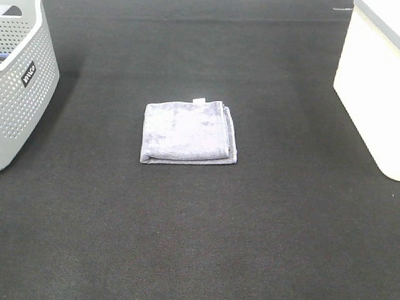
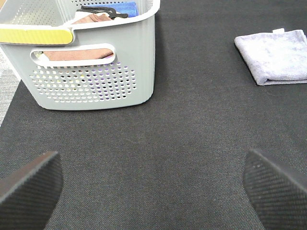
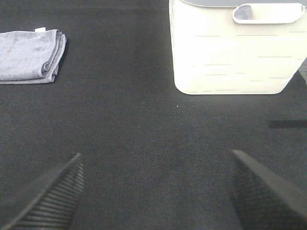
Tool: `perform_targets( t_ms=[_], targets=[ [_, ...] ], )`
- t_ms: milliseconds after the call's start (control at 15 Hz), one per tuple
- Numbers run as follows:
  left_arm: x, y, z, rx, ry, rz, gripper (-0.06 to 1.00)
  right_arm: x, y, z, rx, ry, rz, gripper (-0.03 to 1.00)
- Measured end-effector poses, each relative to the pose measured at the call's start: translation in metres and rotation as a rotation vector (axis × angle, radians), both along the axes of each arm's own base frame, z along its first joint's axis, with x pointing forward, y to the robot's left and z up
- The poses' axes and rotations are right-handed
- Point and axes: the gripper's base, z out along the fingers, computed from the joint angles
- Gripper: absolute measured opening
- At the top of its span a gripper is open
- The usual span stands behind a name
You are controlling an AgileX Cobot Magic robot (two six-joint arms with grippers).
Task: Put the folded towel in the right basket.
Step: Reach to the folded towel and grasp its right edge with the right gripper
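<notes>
The right end effector [image 3: 154, 194] is hovering well above the bare table [image 1: 196, 243] with its fingers spread wide apart and nothing between them. The left end effector [image 2: 152, 189] is sitting the same way on its own side, also spread and empty. Neither arm is showing in the high view, so both are waiting at the near edge.

Further out, the folded towel [image 1: 189, 132] is lying flat in the middle of the table, well apart from both end effectors and touching neither basket. From the right end effector it is lying ahead and across toward the left arm's side. From the left end effector it is lying ahead and across toward the right arm's side. Neither arm is looking clearly nearer. The towel's slightly longer axis is running side to side, and its stacked fold edges are facing the right arm's side.

Beyond and to the right, the cream right basket [image 1: 378, 91] is standing at the table's edge, so the right arm is probably the better placed for reaching in, gripping and carrying back. The grey left basket [image 1: 20, 95] is standing opposite.
</notes>
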Motion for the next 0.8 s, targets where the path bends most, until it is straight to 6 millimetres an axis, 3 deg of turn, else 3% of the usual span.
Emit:
perform_targets(
  t_ms=[467,533,600,667,800],
  targets=[
    [0.0,0.0,0.0,0.0,0.0,0.0,0.97,0.006,0.0,0.007,0.005,-0.012,0.0,0.75],
    [0.0,0.0,0.0,0.0,0.0,0.0,0.97,0.03,0.002,0.023,0.029,-0.02,0.003,0.75],
    [0.0,0.0,0.0,0.0,0.0,0.0,0.97,0.03,0.002,0.023,0.029,-0.02,0.003,0.75],
    [0.0,0.0,0.0,0.0,0.0,0.0,0.97,0.044,0.003,0.031,0.047,-0.016,0.004,0.75],
    [0.0,0.0,0.0,0.0,0.0,0.0,0.97,0.085,0.006,0.045,0.081,0.042,0.011,0.75]
  ],
)
